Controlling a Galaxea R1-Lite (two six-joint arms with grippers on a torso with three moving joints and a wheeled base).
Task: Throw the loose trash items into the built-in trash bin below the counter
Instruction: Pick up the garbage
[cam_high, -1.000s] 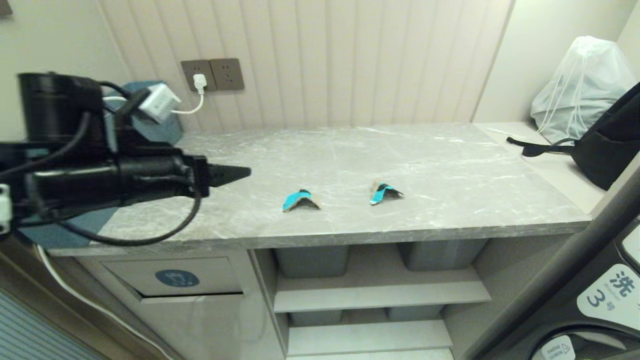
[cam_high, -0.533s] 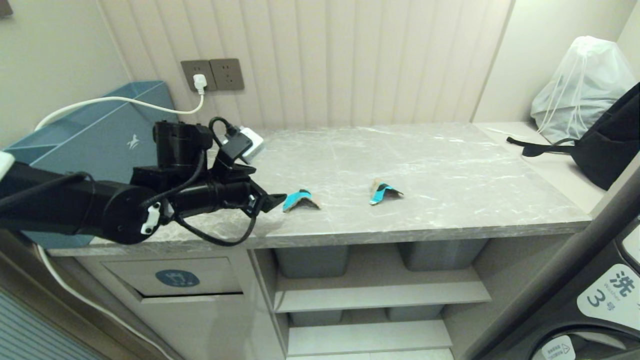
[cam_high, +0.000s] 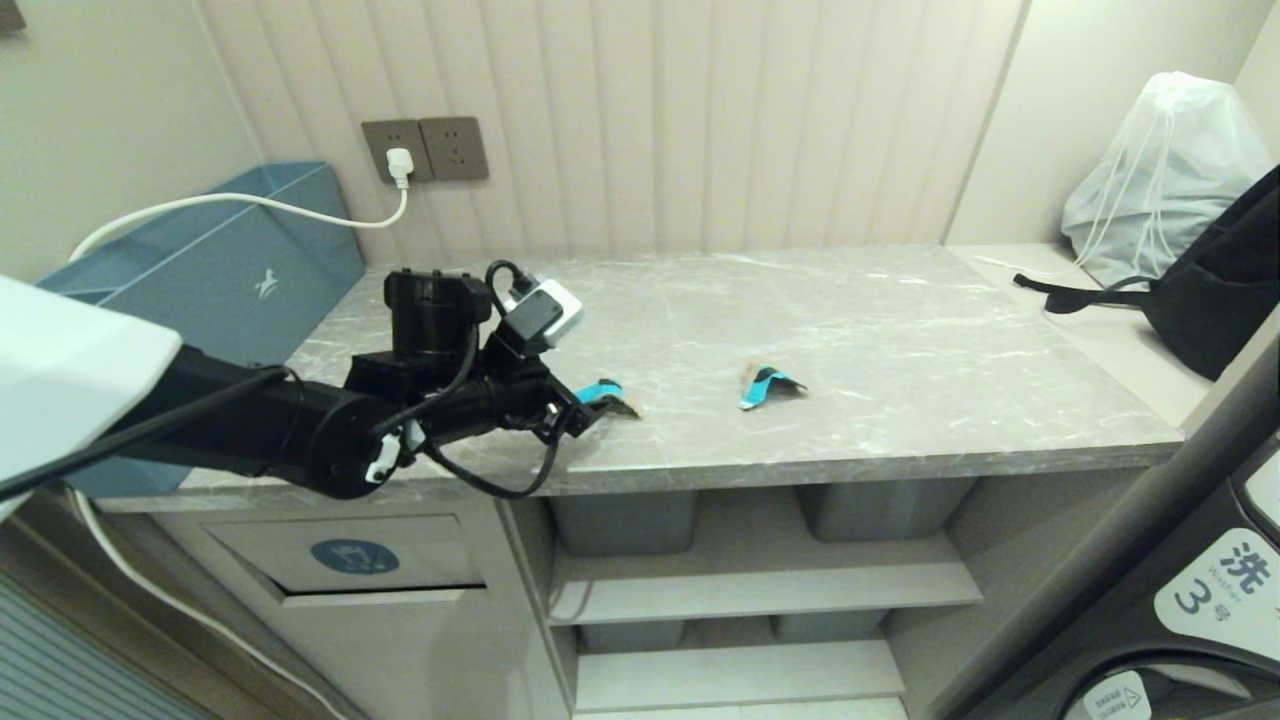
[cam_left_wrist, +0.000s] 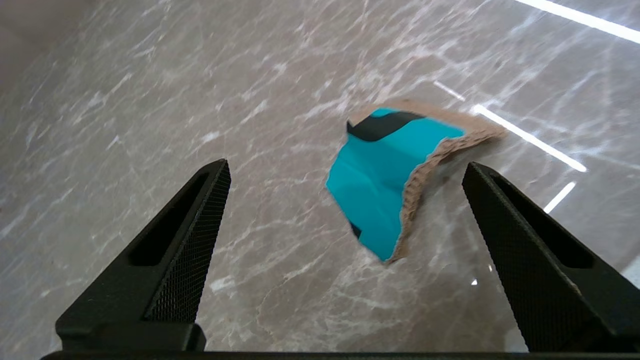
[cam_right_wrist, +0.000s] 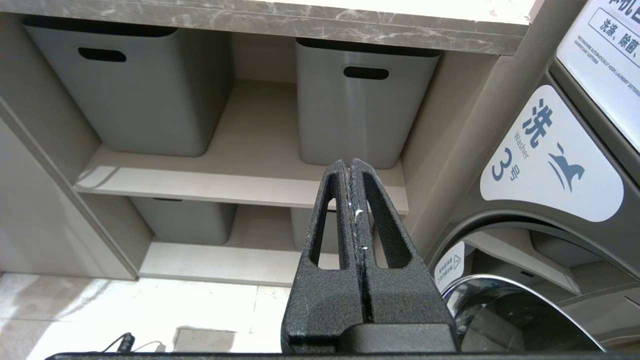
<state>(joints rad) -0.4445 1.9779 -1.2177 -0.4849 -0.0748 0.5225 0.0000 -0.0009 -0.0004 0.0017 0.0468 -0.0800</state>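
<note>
Trash bin flap (cam_high: 345, 556) sits shut in the cabinet under the counter's (cam_high: 900, 400) left end; above it the left gripper (cam_high: 585, 415) hangs over the nearer paper scrap (cam_left_wrist: 390, 180), jaws wide apart on either side, not touching; the second scrap (cam_high: 765, 385) lies further right; the right gripper (cam_right_wrist: 354, 172), jaws together, faces grey tubs (cam_right_wrist: 125, 95)
</note>
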